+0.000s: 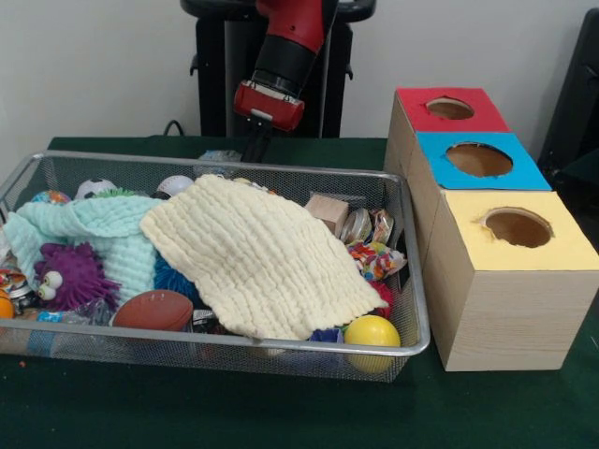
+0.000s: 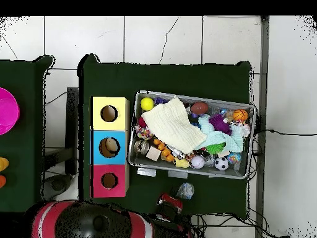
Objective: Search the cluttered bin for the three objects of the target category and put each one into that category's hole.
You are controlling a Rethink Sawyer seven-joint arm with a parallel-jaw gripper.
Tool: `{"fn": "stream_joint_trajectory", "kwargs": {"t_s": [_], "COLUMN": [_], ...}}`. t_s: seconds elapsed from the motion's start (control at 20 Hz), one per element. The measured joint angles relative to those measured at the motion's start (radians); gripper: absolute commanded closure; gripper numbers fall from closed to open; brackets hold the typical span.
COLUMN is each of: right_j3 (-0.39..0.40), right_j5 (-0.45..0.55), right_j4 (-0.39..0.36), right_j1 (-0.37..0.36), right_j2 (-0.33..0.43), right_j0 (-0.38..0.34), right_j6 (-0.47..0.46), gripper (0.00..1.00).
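Wire-mesh bin [image 1: 412,281] of jumbled toys is sitting untouched while the red and black arm's gripper [image 1: 255,148] is hanging behind its far rim.

From the bin's centre, the cream waffle-knit cloth [image 1: 257,257] is sprawling over the middle, the mint cloth [image 1: 108,234] lying toward nine o'clock, and the yellow ball [image 1: 372,331] and brown toy football [image 1: 154,310] peeking out near five and seven o'clock. The wooden box with red, blue and yellow holed tops [image 1: 505,281] is standing just beside the bin at three o'clock. I cannot tell whether the gripper is wide or narrow, and it is carrying nothing I can see. My worry is that a grab could snag the cloth and drag clutter out, since the cloths are hiding so much.
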Motion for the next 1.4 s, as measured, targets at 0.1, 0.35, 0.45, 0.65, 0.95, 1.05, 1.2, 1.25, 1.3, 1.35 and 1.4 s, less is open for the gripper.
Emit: {"fn": "stream_joint_trajectory", "kwargs": {"t_s": [0.1, 0.35, 0.45, 0.65, 0.95, 1.05, 1.2, 1.25, 1.3, 1.35, 1.4], "right_j3": [0.008, 0.019, 0.027, 0.036, 0.044, 0.044, 0.045, 0.045, 0.045, 0.045, 0.045], "right_j5": [0.068, 0.221, 0.263, 0.271, 0.271, 0.271, 0.271, 0.271, 0.271, 0.271, 0.271], "right_j4": [0.008, 0.028, 0.037, 0.043, 0.062, 0.067, 0.078, 0.083, 0.083, 0.083, 0.083], "right_j1": [-0.012, -0.036, -0.045, -0.054, -0.062, -0.062, -0.062, -0.062, -0.062, -0.062, -0.062], "right_j2": [0.009, 0.016, 0.016, 0.016, 0.016, 0.016, 0.016, 0.016, 0.016, 0.016, 0.016], "right_j0": [-0.017, -0.034, -0.034, -0.031, -0.017, -0.013, -0.001, 0.014, 0.016, 0.018, 0.02], "right_j6": [0.0, 0.0, 0.0, 0.0, 0.0, 0.0, 0.0, 0.0, 0.0, 0.0, 0.0], "gripper": [1.0, 1.0, 1.0, 1.0, 1.0, 1.0, 1.0, 0.0, 0.0, 0.0, 0.0]}}
